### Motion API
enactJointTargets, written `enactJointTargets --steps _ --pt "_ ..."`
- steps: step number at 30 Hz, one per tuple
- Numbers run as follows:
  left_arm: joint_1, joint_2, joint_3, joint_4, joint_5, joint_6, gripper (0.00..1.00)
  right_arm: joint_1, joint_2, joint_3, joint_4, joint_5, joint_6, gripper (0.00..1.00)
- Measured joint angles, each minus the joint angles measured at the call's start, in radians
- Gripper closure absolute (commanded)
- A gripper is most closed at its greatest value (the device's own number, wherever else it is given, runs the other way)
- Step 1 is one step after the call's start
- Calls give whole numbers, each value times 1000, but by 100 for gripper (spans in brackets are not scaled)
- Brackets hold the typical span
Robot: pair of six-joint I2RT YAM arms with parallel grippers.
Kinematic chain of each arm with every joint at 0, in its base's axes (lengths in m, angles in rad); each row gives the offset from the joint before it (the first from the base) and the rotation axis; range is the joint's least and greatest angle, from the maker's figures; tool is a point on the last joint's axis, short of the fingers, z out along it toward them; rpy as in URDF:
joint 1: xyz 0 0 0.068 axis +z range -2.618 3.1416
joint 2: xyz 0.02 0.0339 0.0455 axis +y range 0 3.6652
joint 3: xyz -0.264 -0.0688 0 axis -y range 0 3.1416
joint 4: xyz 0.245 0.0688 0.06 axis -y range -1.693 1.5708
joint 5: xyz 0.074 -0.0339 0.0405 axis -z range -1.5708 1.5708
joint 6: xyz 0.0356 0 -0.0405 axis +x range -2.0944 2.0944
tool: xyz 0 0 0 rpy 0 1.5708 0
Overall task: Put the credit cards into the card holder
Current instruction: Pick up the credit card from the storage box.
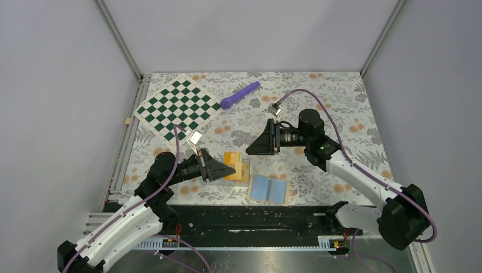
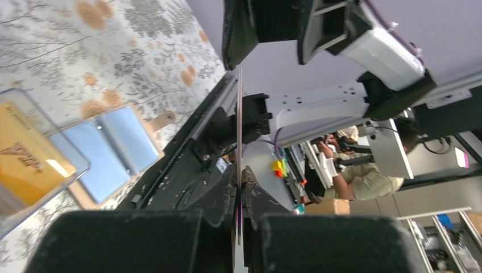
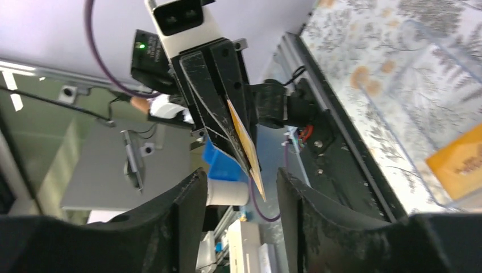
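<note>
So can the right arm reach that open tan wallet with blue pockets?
Probably yes. The open tan wallet lies flat and uncovered, the right gripper hangs open just beyond it, and the left gripper, shut on a flat orange card, sits off to one side.

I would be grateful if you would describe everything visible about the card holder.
The card holder is a small folding wallet lying open and flat, inside up. Two light blue pockets sit side by side across a centre fold, framed by a tan, leather-like border; a tan tab sticks out from one edge. No card shows in it. It rests on the flowered tablecloth near the table's front edge, just right of the clear case; only the cloth visibly touches it.
</note>
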Motion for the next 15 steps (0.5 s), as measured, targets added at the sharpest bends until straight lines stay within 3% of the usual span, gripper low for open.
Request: enactJointTargets --steps 4,7,11,15 --pt "0 17 -9 116 56 -49 100 0 46 -43 233 -86 147 61" --pt "0 41 -8 177 93 -67 100 0 76 -66 368 -124 241 63" --pt "0 68 -6 212 122 -78 100 5 92 -73 462 -150 311 64" --pt "0 81 -6 230 143 -85 97 29 92 -73 476 -156 314 74"
